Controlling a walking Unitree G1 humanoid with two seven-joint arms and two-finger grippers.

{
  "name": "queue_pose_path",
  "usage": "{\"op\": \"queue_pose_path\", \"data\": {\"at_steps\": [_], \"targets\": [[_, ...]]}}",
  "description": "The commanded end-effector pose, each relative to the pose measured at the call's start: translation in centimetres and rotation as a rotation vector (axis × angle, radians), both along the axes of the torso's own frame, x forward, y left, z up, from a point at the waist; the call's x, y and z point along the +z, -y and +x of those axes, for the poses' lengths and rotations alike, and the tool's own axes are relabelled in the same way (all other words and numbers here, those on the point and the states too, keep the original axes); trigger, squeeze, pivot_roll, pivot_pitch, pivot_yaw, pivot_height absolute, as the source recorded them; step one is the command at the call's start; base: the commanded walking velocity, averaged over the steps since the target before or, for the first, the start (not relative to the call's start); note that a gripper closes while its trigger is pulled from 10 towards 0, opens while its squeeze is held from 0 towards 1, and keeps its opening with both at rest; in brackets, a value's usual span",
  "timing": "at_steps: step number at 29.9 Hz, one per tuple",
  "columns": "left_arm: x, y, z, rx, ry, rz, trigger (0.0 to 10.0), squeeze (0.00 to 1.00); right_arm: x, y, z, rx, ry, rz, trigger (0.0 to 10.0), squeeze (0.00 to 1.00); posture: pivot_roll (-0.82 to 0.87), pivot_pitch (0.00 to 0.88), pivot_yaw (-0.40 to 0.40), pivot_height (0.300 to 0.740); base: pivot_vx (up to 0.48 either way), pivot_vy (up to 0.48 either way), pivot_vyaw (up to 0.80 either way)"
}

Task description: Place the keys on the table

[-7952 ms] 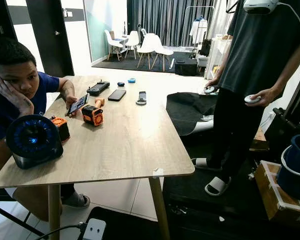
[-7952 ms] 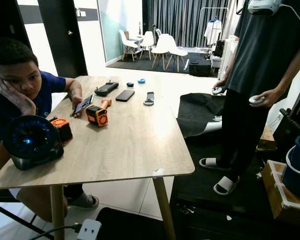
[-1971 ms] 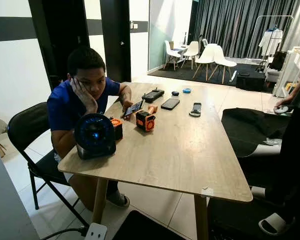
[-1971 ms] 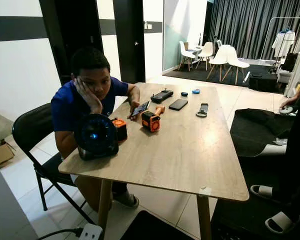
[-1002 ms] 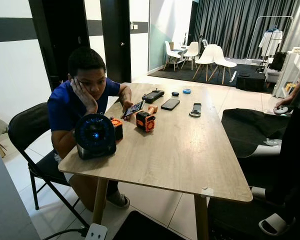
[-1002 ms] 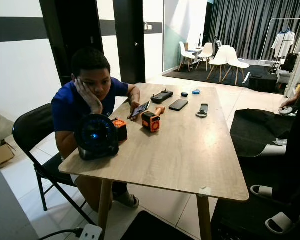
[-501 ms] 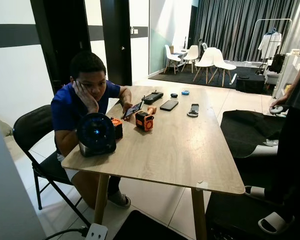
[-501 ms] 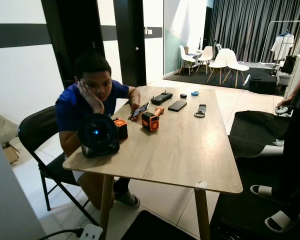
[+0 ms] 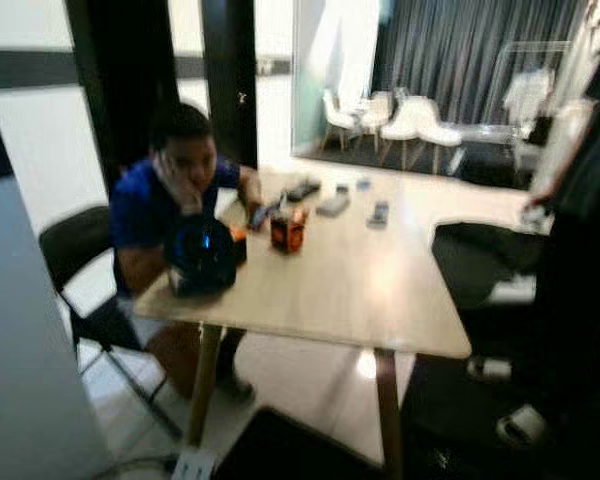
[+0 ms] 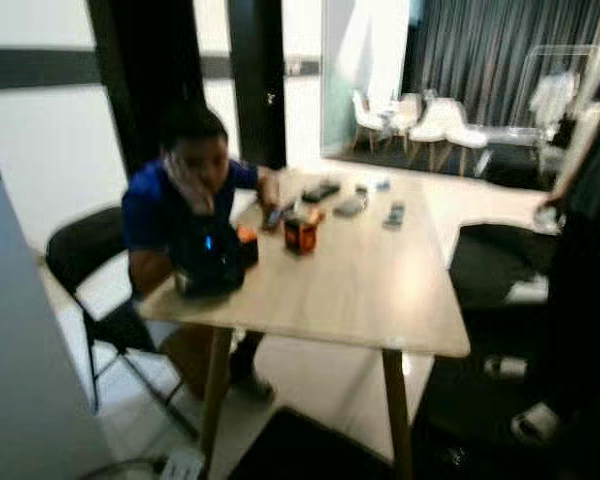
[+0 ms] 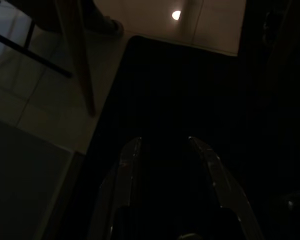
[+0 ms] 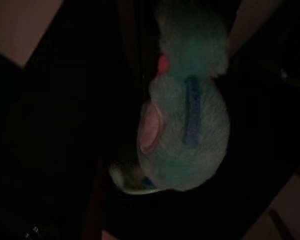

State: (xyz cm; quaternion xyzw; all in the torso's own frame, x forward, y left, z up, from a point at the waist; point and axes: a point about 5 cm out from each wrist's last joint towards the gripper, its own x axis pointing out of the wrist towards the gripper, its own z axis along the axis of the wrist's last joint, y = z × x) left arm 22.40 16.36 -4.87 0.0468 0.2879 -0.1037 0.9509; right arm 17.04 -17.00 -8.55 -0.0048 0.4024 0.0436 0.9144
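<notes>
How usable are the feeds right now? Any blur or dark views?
Both eye views are motion-blurred: the table and the seated person show soft, small items unreadable. Left wrist view is very dark, its open fingers over a black mat. Right wrist view is dim, with a fuzzy teal plush keychain blurred close up.

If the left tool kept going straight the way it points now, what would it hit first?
Probably the dark floor mat: the open left tool points down at it, nothing visible between. The table leg stands off to one side. Depth is unclear.

Eye views: motion-blurred, daylit from far windows, glare on table. Wrist views: very dark, floor glint.
</notes>
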Motion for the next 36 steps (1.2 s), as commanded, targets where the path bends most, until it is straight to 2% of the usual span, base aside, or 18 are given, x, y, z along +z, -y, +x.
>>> {"op": "queue_pose_path", "data": {"at_steps": [1, 8, 36], "targets": [[-0.08, -0.33, -0.23, 0.009, -0.001, 0.0, 10.0, 0.0, 0.3, -0.04, 0.61, 0.004, 0.02, -0.001, 10.0, 0.0, 0.07, 0.0, 0.011, 0.74, -0.356, 0.0, 0.0], [-0.06, -0.42, -0.17, 0.007, -0.004, 0.007, 10.0, 0.0, 0.32, -0.1, 0.66, 0.003, 0.022, 0.001, 10.0, 0.0, 0.07, 0.0, 0.013, 0.74, -0.318, 0.0, 0.0], [0.24, -0.26, -0.02, 0.003, 0.031, -0.004, 10.0, 0.0, 0.3, -0.19, 0.61, 0.009, 0.022, 0.004, 10.0, 0.0, 0.07, 0.0, 0.01, 0.74, 0.0, 0.0, 0.0]]}}
